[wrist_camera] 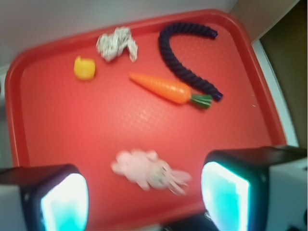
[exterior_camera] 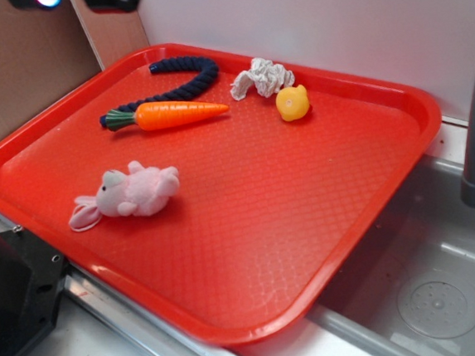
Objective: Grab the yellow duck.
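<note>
Duck (exterior_camera: 292,103) untouched at the tray's (exterior_camera: 373,208) far right edge beside the white rag (exterior_camera: 260,78), and I've got my pincer (wrist_camera: 144,192) spread wide and empty over the pink rabbit (wrist_camera: 148,172), so reach and grasp remain.

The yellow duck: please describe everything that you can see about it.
The yellow duck is a small, round toy that looks like smooth rubber, with orange marks on its face and little bumps on top. It sits on the red tray near the far rim, close beside the white crumpled cloth; whether they touch is unclear. It lies apart from the carrot. The gripper is open and far from it, so nothing holds it.
</note>
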Robot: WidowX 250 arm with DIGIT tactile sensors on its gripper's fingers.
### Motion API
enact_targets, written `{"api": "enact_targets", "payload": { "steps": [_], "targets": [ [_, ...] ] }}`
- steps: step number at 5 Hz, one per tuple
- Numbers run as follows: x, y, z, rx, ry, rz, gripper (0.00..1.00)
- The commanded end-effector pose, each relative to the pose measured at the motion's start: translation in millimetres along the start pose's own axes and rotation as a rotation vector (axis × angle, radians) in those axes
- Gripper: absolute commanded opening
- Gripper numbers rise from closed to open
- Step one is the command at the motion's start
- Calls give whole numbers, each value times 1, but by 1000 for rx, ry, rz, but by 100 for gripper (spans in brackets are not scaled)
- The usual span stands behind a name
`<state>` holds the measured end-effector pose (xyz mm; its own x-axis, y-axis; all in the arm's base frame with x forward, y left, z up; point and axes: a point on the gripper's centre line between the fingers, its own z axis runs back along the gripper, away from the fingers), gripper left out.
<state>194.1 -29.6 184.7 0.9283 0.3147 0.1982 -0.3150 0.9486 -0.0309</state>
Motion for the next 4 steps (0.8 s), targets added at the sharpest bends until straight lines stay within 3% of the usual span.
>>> {"api": "enact_targets", "payload": {
  "steps": [1,2,4],
  "targets": [
    [28,-35,-27,-16,-107,131,100],
    [45,-51,-54,19,-128,177,100],
    [66,-56,-89,44,-151,223,100]
  ]
}}
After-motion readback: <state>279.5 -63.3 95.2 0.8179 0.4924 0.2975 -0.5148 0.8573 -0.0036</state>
